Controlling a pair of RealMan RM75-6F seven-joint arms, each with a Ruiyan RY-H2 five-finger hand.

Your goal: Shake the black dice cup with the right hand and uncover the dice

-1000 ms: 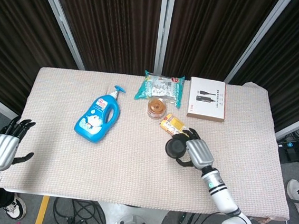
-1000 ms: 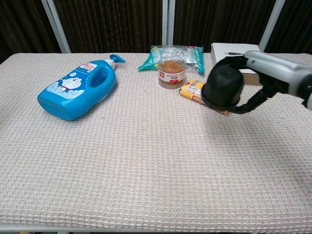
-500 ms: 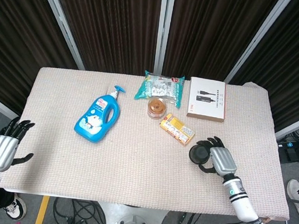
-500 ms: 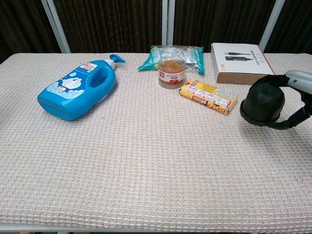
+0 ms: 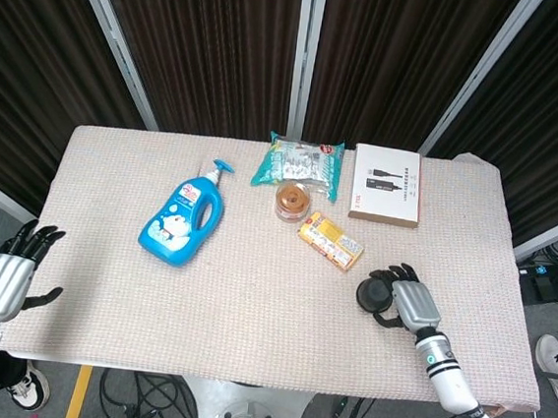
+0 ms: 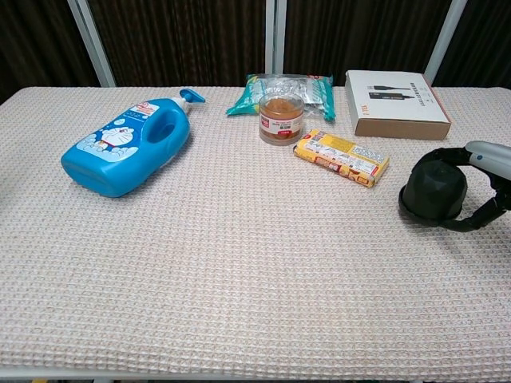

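Right hand (image 6: pixel 489 187) wraps round black plastic dice cup (image 6: pixel 433 192), mouth down on beige woven desk (image 6: pixel 239 263). We judge: set down flat, then let go.

One dice cup (image 6: pixel 433 191), one blue bottle (image 5: pixel 182 218), one jar (image 6: pixel 281 119), one snack bag (image 5: pixel 300 162), one yellow packet (image 6: pixel 341 156) and one box (image 5: pixel 386 185) were counted.

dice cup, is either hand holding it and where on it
The right hand grips the black dice cup around its sides, fingers wrapped round the body. The left hand holds nothing.
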